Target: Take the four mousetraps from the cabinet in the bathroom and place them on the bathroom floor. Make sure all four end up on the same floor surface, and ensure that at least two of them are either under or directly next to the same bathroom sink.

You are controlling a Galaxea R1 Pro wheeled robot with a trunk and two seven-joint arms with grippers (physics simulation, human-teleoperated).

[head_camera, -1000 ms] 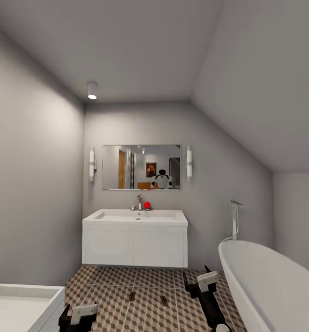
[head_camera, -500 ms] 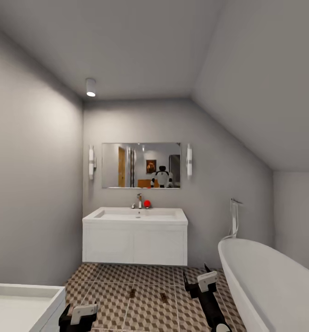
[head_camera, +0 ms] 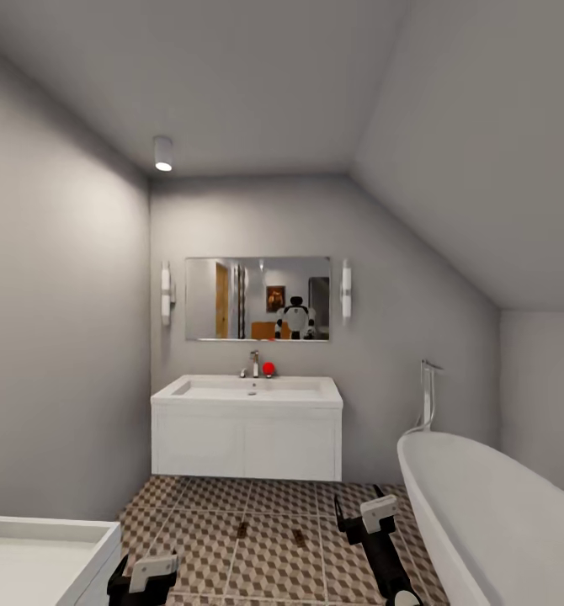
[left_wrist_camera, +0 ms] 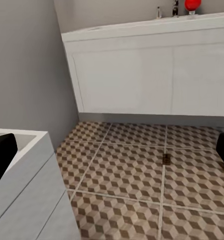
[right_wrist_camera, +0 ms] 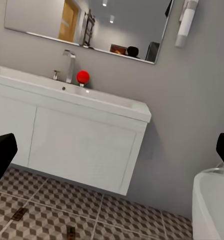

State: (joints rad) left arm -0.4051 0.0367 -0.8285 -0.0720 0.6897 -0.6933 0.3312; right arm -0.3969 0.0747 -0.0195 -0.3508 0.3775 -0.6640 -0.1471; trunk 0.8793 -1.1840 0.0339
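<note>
**Two traps down, view tilted down at the sink**

Tilted the view slightly down at the bathroom sink over the last second. Saw two mousetraps lying on the bathroom floor before it. Left gripper and right gripper apparently empty; whether released or clenched, cannot tell.

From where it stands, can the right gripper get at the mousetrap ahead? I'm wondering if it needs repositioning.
Probably yes: the mousetrap lies on open floor just ahead of the right gripper, nothing between them.
</note>
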